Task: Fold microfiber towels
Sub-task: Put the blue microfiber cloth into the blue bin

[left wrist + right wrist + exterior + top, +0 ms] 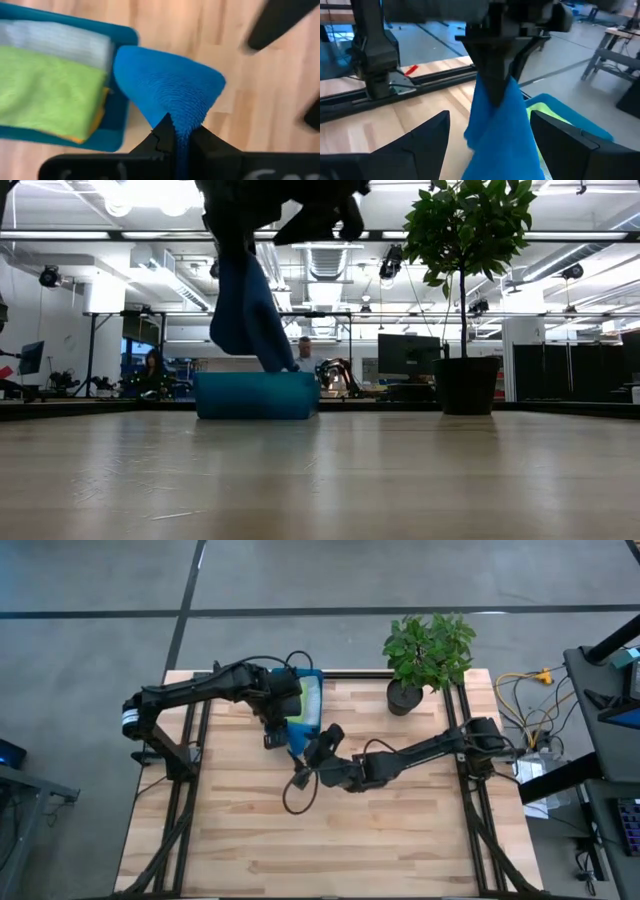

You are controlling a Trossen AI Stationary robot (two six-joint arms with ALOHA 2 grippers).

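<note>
**A:** What state were the jaws in?

**B:** The left gripper (175,131) had its jaws fully closed on the blue towel (167,85), pinching a bunched edge. The right gripper (487,142) had its jaws spread wide, one finger on each side of the hanging cloth, holding nothing.

**A:** High view?

**B:** The left gripper (275,730) sat beside the teal tray (318,675) at the far edge of the table (400,840). The right gripper (318,752) was close to it, pointed at the blue towel (297,742) between them. A potted plant (425,655) stood well apart, to the right.

**A:** Low view?

**B:** The blue towel (245,310) hung as a long drape from above, its lower end reaching down in front of the teal tray (256,395). It looked clear of the table surface, though that cannot be told for certain.

**A:** Left wrist view?

**B:** The blue towel fanned out from the pinch. In the teal tray (122,115) lay the lime green towel (45,90), folded, with the grey towel (60,40) beside it and an orange towel (92,127) edge showing beneath.

**A:** Right wrist view?

**B:** The blue towel (502,130) hung from the left gripper (492,95), between the right arm's open fingers (420,137).

**A:** Recommended procedure?

**B:** Judged from this: close the right jaws on a free corner or edge, not the bunched middle. Keep the left pinch firm. Then draw the two grips apart to spread the cloth flat before folding. Risk: catching doubled layers would give a skewed fold.
</note>
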